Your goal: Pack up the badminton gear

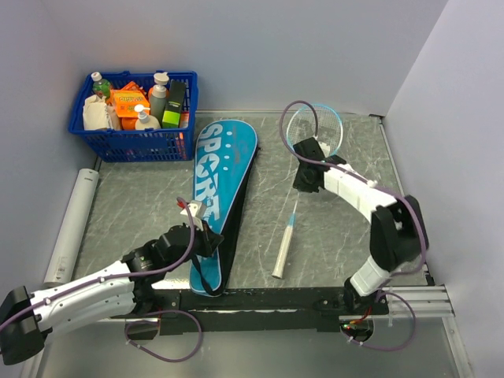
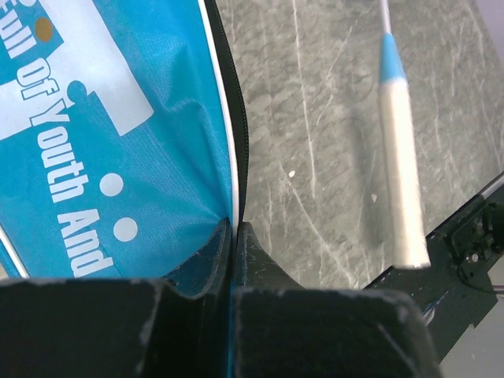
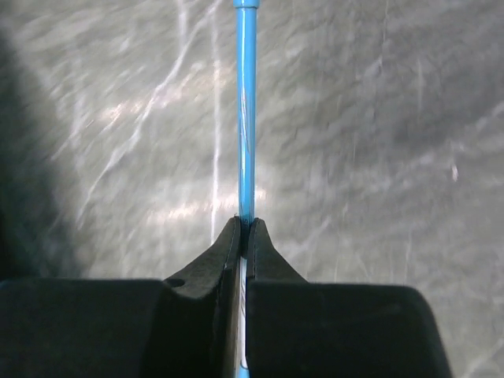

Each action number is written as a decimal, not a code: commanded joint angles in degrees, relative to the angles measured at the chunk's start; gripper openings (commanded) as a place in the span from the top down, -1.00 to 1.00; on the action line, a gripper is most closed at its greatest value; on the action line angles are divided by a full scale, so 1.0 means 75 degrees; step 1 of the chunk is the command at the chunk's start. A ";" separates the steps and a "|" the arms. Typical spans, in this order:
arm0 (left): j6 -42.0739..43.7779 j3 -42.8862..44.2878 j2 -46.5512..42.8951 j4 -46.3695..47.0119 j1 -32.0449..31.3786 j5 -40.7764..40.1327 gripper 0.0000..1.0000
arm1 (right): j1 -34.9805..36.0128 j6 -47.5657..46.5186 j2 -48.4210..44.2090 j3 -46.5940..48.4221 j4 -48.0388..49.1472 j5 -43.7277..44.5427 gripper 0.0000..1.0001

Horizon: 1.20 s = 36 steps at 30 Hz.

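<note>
The long teal bag (image 1: 222,177) printed "SPORT" lies lengthwise on the table's middle. My left gripper (image 1: 209,236) is shut on the bag's right edge near its narrow end; the left wrist view shows the jaws (image 2: 235,228) pinching the teal cloth (image 2: 118,157). One light-blue racket lies right of the bag, its head (image 1: 315,127) far and its grey-white handle (image 1: 282,253) near, also seen in the left wrist view (image 2: 403,173). My right gripper (image 1: 305,169) is shut on its thin blue shaft (image 3: 246,118) by the head. No second racket or shuttlecock shows.
A blue basket (image 1: 130,142) of bottles and packets stands at the far left corner, close to the bag's wide end. A white tube (image 1: 72,224) lies along the left wall. The black mounting rail (image 1: 315,299) runs along the near edge.
</note>
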 commanded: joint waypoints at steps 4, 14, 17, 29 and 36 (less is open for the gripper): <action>0.0136 0.0971 -0.0064 0.0255 0.0044 -0.0322 0.98 | 0.0716 -0.0166 -0.2024 -0.0707 -0.0674 0.0162 1.00; -0.0122 0.2014 0.0111 -0.0413 0.0044 -0.0978 0.98 | 0.2262 0.0736 -0.4333 -0.2359 -0.1366 -0.0107 1.00; -0.0146 0.2120 0.0217 -0.0378 0.0056 -0.1235 0.98 | 0.2837 0.1145 -0.4557 -0.2735 -0.1530 -0.0037 1.00; -0.0075 0.2261 0.0510 -0.0190 0.0056 -0.1142 0.98 | 0.4549 0.2107 -0.4558 -0.3183 -0.1191 -0.0341 1.00; -0.0064 0.2167 0.0487 -0.0155 0.0056 -0.1084 0.98 | 0.5077 0.2096 -0.3528 -0.2596 -0.0781 -0.0470 1.00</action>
